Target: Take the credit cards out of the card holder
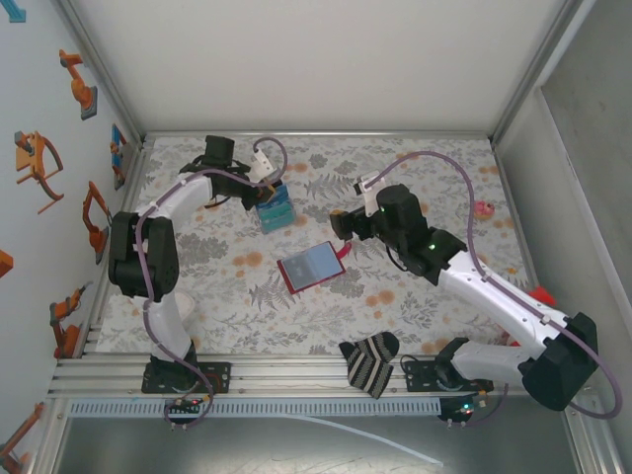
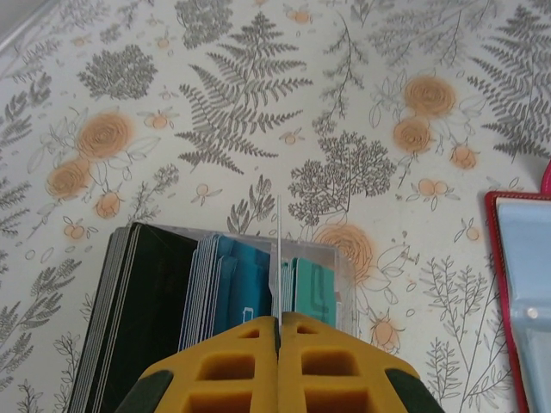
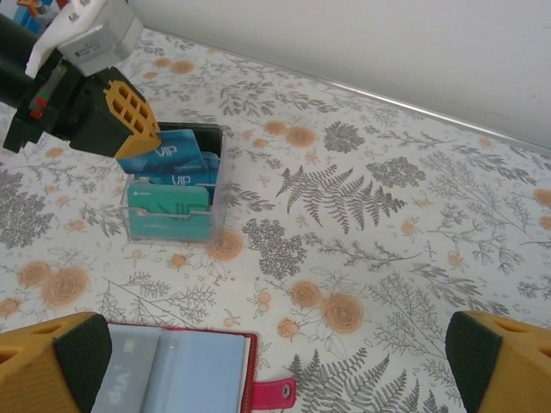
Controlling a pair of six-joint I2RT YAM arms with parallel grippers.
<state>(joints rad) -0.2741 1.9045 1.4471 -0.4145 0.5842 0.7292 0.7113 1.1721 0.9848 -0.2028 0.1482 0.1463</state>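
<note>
Left gripper [image 2: 278, 323] was shut, its yellow fingers pinching one credit card [image 3: 168, 153] edge-on just above the clear box [image 3: 172, 225]. That box stood left of the middle of the table [image 1: 247, 311], toward the far edge, and was already packed with teal and black cards.

The right gripper [image 3: 277, 344] hung empty with its jaws spread wide, high above the table beyond the card holder's tab. The holder lay open and inside-up near the table's middle, its red tab [image 3: 271, 391] pointing at that gripper.

The cards left in the blue-grey pockets looked thin, stiff, light and slick. They probably sat snugly, so the best hold seemed to be a pinch on both faces at whatever edge stuck out of a slot. The holder itself seemed soft and light, and might have slid or lifted with a card unless pressed down.

A flat flower-printed cloth covered the table. White walls and a metal frame closed it in, with free room around the holder. A striped sock [image 1: 370, 363] lay at the near edge and a small pink thing [image 1: 484, 209] toward the right edge.
</note>
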